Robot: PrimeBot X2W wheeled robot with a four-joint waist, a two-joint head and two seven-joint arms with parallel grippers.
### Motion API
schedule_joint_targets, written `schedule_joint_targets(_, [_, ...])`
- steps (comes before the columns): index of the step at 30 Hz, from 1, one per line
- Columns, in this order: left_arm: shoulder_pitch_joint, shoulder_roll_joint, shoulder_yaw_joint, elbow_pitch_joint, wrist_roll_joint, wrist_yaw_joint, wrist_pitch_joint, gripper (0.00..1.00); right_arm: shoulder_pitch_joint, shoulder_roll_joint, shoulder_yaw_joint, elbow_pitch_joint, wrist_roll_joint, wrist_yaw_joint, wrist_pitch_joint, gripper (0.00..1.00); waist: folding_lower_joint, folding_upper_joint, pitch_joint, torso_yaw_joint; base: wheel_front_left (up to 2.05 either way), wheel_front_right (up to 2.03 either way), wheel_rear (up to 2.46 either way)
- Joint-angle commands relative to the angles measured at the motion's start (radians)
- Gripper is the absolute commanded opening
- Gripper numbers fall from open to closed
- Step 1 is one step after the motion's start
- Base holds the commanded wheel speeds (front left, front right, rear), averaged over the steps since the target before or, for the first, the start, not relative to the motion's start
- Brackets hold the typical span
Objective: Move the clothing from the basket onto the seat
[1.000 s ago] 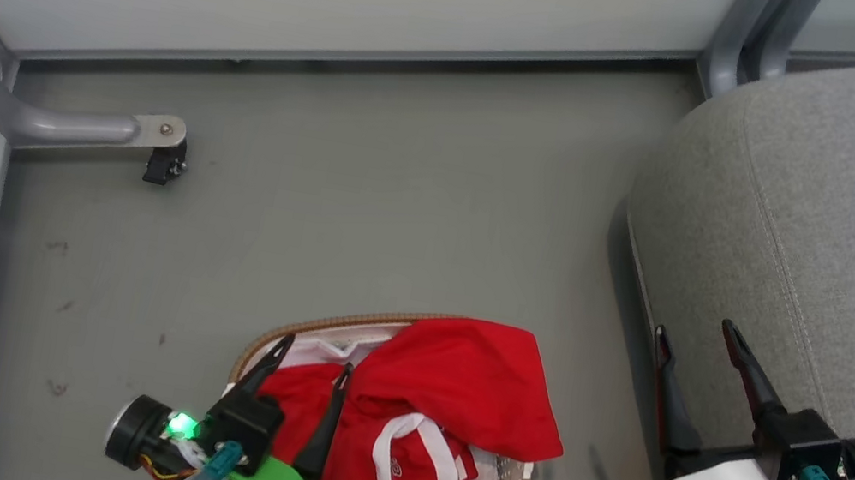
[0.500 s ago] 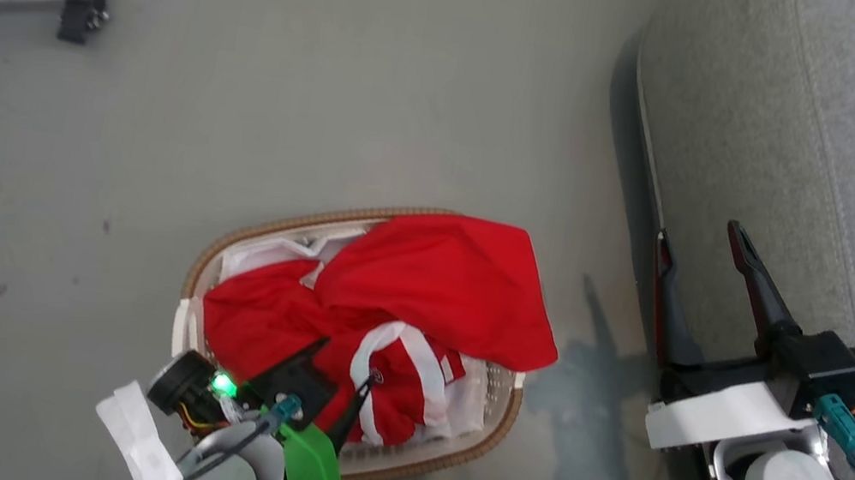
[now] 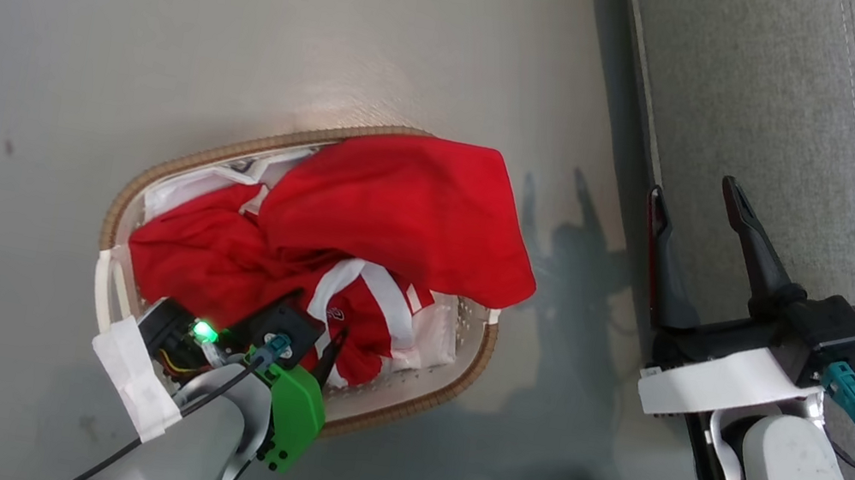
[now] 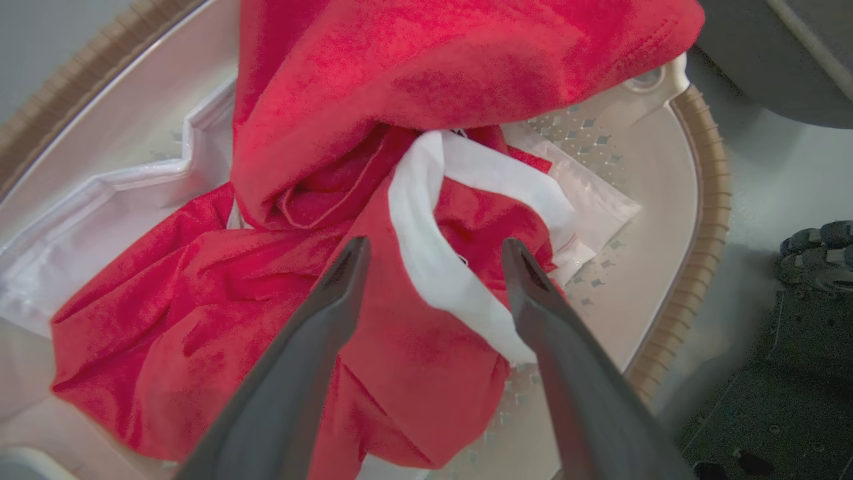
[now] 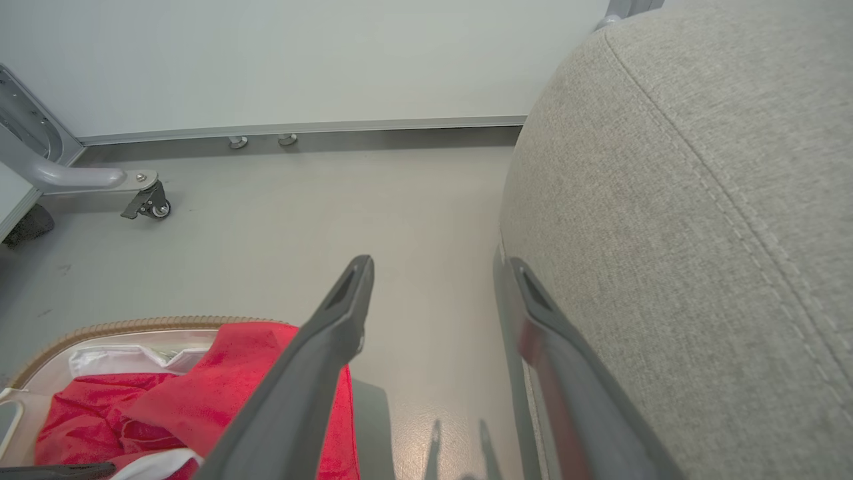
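The clothing [image 3: 388, 216] lies heaped in the basket [image 3: 176, 156], its red folds piled above the woven rim and one corner draped over the side nearest the seat [image 3: 773, 98]. A white trim band [image 4: 466, 167] loops across the heap. My left gripper [image 4: 434, 245] hangs over the pile, fingers spread wide with a tip on either side of that band, holding nothing. The basket stands on the grey floor [image 3: 257, 12], near the seat. My right gripper [image 3: 691, 189] is also wide apart and empty, poised at the seat's front edge.
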Motion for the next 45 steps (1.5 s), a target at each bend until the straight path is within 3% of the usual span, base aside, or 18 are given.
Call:
schedule_joint_targets(1, [-0.024,0.007,0.0,0.017,-0.003,0.007,0.001,1.0,-0.015,-0.003,0.001,-0.002,0.011,-0.001,-0.005,1.0,-0.0002,-0.0001,0.051,-0.038,0.0,0.0,0.0])
schedule_joint_targets(12, [-0.073,0.006,0.019,0.151,-0.071,0.029,0.02,1.0,-0.034,-0.003,0.027,-0.005,0.04,-0.001,-0.005,1.0,-0.0002,-0.0001,0.08,-0.051,0.0,0.0,0.0])
schedule_joint_targets(13, [-0.075,0.007,0.018,0.162,-0.078,0.029,0.024,0.6,-0.034,-0.003,0.03,-0.005,0.04,-0.001,-0.005,1.0,-0.0002,-0.0001,0.081,-0.052,0.0,0.0,0.0])
schedule_joint_targets(15, [-0.074,0.007,0.012,0.17,-0.088,0.023,0.026,0.26,-0.035,-0.003,0.033,-0.003,0.041,-0.001,-0.005,1.0,-0.0002,-0.0001,0.081,-0.053,0.0,0.0,0.0])
schedule_joint_targets(17, [-0.071,0.007,0.006,0.175,-0.092,0.02,0.025,0.0,-0.033,-0.003,0.033,0.0,0.041,-0.001,-0.005,1.0,-0.0002,-0.0001,0.079,-0.052,0.0,0.0,0.0])
schedule_joint_targets(29, [-0.023,0.006,-0.056,0.122,-0.153,0.013,0.007,0.0,-0.019,-0.003,0.028,0.027,0.02,-0.001,-0.005,1.0,-0.0002,-0.0001,-0.018,-0.017,0.0,0.0,0.0])
schedule_joint_targets(38, [0.046,0.006,-0.107,-0.007,-0.178,0.0,-0.001,0.0,0.036,-0.003,0.001,0.057,-0.016,-0.001,-0.005,1.0,-0.0002,-0.0001,-0.206,0.045,0.0,0.0,0.0])
schedule_joint_targets(45, [0.121,0.008,-0.066,-0.142,-0.189,-0.005,0.0,0.0,0.104,-0.003,-0.016,0.08,-0.036,-0.001,-0.005,1.0,-0.0002,-0.0001,-0.381,0.087,0.0,0.0,0.0])
